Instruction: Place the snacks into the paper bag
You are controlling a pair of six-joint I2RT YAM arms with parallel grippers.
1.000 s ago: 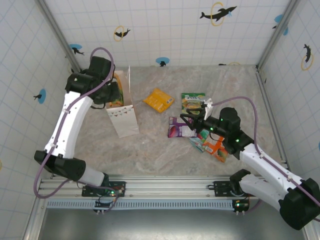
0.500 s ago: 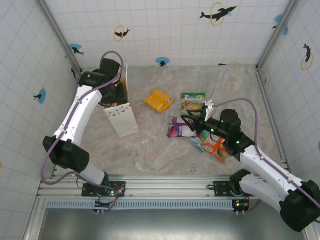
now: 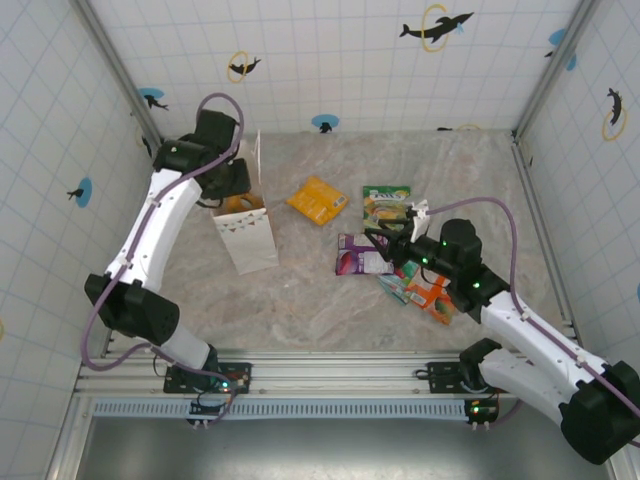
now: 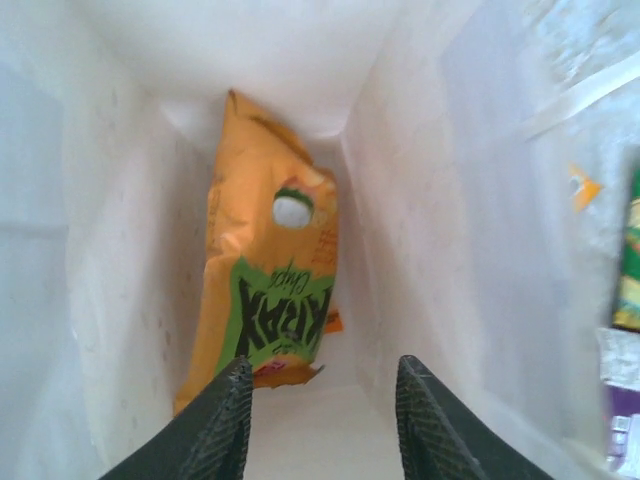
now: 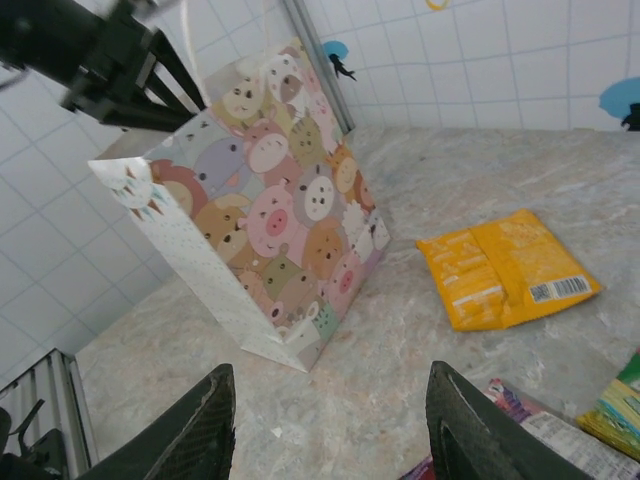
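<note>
Top external has your left arm (image 3: 150,230) stretched up along the table's left side, wrist bent over the paper bag (image 3: 248,240). Your left gripper (image 4: 322,372) hangs inside, fingers apart and empty, an orange packet (image 4: 265,290) lying at the bottom. Your right gripper (image 5: 330,400) hovers spread and empty near the purple packet (image 3: 357,260). A yellow packet (image 3: 317,199) and a green packet (image 3: 385,200) lie on the marbled table (image 3: 300,300), with white tiled walls (image 3: 330,70) around.

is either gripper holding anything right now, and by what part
Nothing is held. The left gripper is open above the orange packet lying inside the paper bag; the right gripper is open and empty.
</note>
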